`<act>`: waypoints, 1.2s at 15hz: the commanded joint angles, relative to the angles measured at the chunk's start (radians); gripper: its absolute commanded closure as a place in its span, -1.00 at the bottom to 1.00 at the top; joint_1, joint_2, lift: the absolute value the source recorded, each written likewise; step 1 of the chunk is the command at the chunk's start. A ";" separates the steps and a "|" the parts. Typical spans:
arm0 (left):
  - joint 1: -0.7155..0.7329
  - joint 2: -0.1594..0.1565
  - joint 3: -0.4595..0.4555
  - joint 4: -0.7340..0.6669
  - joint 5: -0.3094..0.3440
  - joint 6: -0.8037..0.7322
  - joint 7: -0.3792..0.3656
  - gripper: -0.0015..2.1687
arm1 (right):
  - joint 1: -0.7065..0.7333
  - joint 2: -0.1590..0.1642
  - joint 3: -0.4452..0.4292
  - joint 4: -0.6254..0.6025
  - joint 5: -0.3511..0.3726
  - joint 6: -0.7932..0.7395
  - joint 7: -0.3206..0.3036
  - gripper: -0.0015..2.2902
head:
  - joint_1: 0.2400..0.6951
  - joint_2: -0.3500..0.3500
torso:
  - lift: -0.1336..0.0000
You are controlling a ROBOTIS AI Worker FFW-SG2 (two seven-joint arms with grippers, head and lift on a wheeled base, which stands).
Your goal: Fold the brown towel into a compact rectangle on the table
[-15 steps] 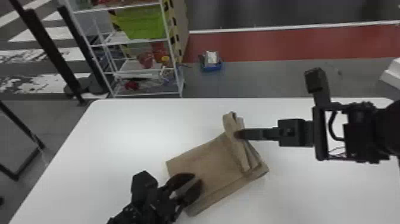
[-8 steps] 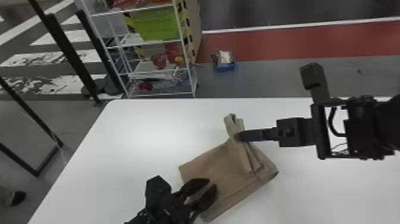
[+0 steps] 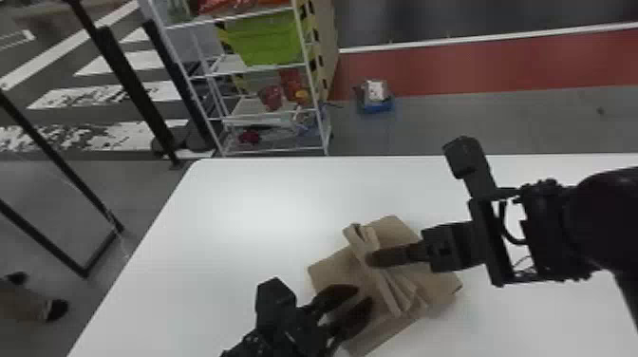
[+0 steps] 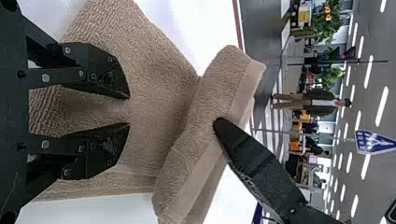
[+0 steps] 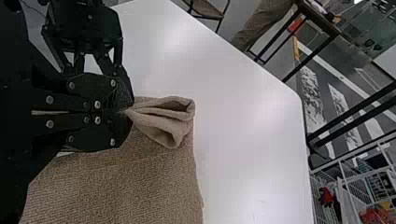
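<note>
Both arms are finished in black. The right arm point(image 3: 612, 218) is given a smooth, rounded segment, and a squared bracket point(image 3: 489, 242) is fitted farther along, with a dark cable point(image 3: 504, 228) looped beside it. A faceted block point(image 3: 463, 159) is carried on a short stalk point(image 3: 480, 183); a similar block is mounted on the left arm point(image 3: 285, 334). Silver screws point(image 4: 45, 77) are set into the black links of the left gripper point(image 3: 364, 292), and the right gripper point(image 3: 372, 258) is studded likewise.
</note>
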 commanded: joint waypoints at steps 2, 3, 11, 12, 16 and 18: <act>0.004 0.000 -0.004 -0.003 0.002 0.002 -0.002 -0.25 | -0.004 0.001 0.027 0.019 0.002 0.002 -0.004 0.29 | 1.00 0.80 | -0.85; 0.005 0.001 -0.006 -0.003 0.002 0.002 -0.002 -0.25 | -0.004 0.001 0.030 0.019 0.002 0.002 -0.004 0.29 | 1.00 0.81 | -0.85; 0.008 0.000 -0.056 -0.006 0.003 0.002 0.005 -0.25 | -0.008 0.001 0.067 0.001 -0.070 0.002 -0.047 0.29 | 1.00 0.81 | -0.85; 0.007 0.000 -0.061 -0.006 0.003 0.005 0.007 -0.25 | -0.007 0.001 0.079 -0.005 -0.079 0.002 -0.051 0.29 | 1.00 0.81 | -0.85; 0.002 0.000 -0.064 -0.008 0.006 -0.001 0.008 -0.25 | 0.013 0.001 0.094 -0.005 -0.062 0.002 -0.053 0.29 | 1.00 0.84 | -0.85; 0.001 0.000 -0.056 -0.006 0.006 -0.001 0.007 -0.25 | 0.025 0.001 0.080 -0.007 -0.043 0.002 -0.054 0.29 | 1.00 0.84 | -0.85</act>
